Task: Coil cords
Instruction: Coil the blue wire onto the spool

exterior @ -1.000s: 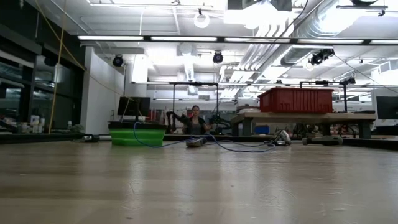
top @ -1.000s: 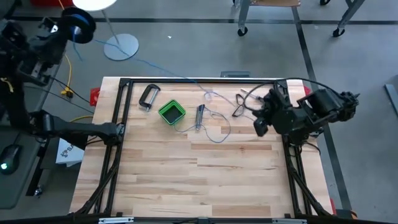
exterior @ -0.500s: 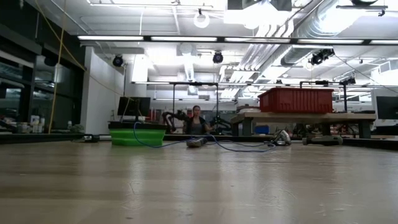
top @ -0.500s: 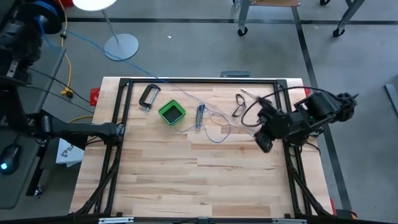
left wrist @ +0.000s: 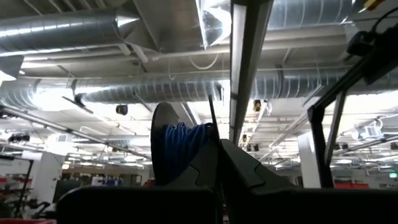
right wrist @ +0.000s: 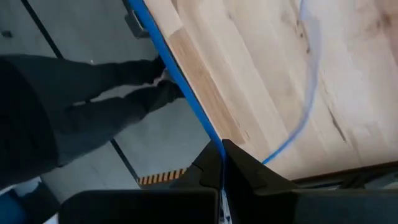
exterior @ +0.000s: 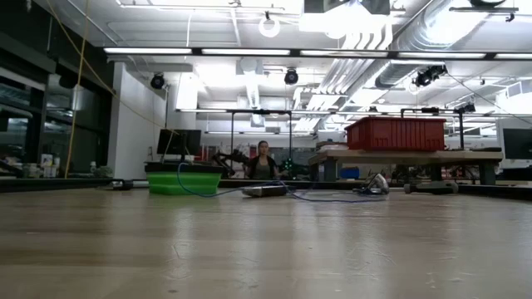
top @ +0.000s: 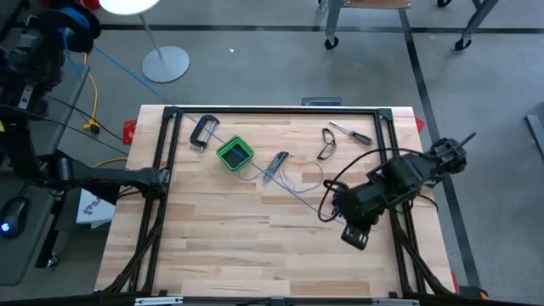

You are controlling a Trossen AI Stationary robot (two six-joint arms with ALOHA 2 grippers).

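Right gripper point(top: 353, 235) is pinched on the blue wire point(top: 289, 189) over the table point(top: 255, 255); left gripper point(left wrist: 219, 163), clamped on the spool point(left wrist: 177, 149), is off-table. Plenty of wire unwound, so coiling's barely started.

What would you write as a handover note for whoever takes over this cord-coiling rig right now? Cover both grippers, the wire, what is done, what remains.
Left gripper: raised beyond the table, far left, jaws shut on the spool.
Right gripper: over the table, right side, jaws shut on the wire.
Done: some wire on the spool.
Left: the strand across the table past the green box needs winding.
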